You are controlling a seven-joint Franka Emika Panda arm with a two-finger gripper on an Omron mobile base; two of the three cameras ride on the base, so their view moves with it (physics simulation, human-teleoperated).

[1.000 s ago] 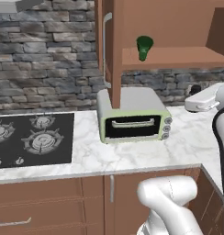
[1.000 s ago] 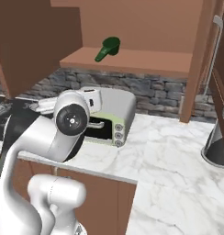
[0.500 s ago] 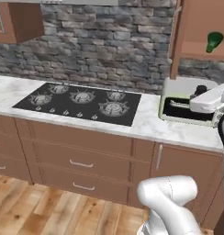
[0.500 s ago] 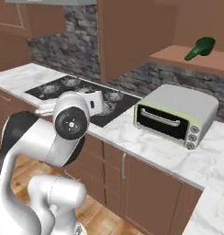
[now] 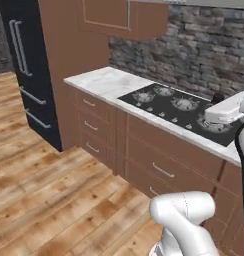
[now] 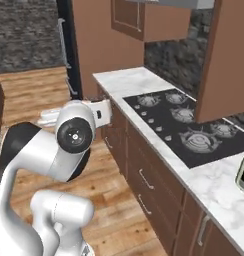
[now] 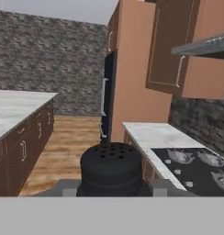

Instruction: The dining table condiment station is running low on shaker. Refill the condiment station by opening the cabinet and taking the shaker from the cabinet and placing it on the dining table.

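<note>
Shaker (image 7: pixel 111 167) sits at the bottom of the hand view, perforated black top facing the camera, pinched in the gripper (image 7: pixel 112 189); jaws part-closed on its sides, so it is carried, not resting on anything. Arm tucked in close beside the stove (image 5: pixel 181 107), presumably to keep the load steady while the base drives. Beyond the shaker: wood floor (image 7: pixel 68 137), black fridge (image 7: pixel 107 96), a marble top (image 7: pixel 13 108) at left, possibly the dining table, cannot confirm. Placing step not yet done
</note>
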